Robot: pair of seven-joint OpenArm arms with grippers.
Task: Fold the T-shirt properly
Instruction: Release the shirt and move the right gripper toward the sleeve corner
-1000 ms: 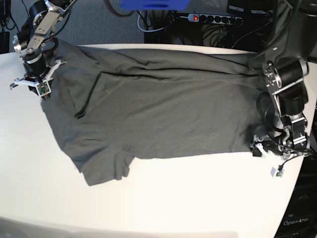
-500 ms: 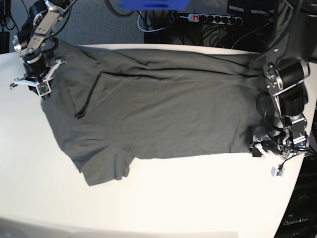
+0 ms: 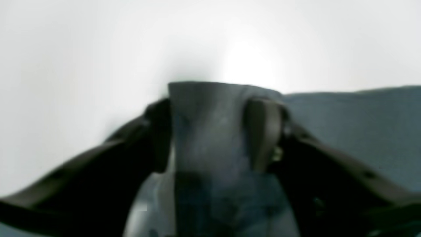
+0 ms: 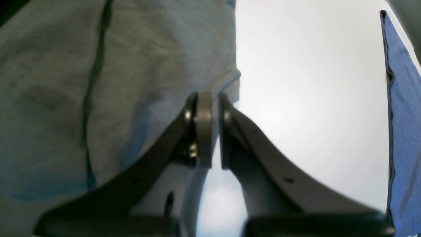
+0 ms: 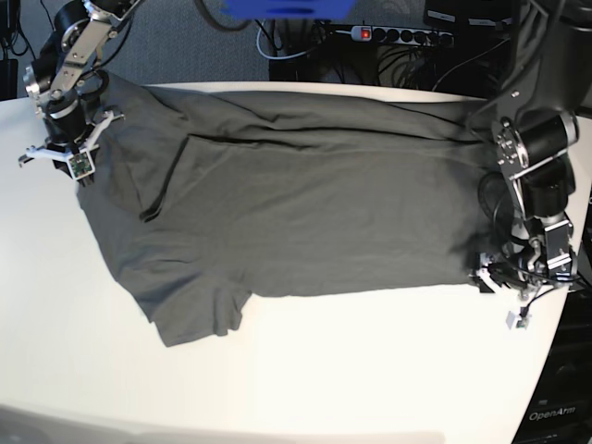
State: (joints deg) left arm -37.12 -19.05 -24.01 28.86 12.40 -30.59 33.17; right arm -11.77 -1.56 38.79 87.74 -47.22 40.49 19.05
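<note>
The T-shirt (image 5: 296,203) lies spread across the table (image 5: 370,370), the left gripper (image 5: 495,280) at four o'clock half-closed around its hem corner, the right gripper (image 5: 76,148) at ten o'clock clenched beside a sleeve, so both should pinch firmly before lifting evenly.

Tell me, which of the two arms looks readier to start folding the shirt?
The left, probably. Its wrist view shows the T-shirt hem corner between the left gripper pads. The right gripper is shut beside a sleeve edge, apparently holding nothing.
</note>
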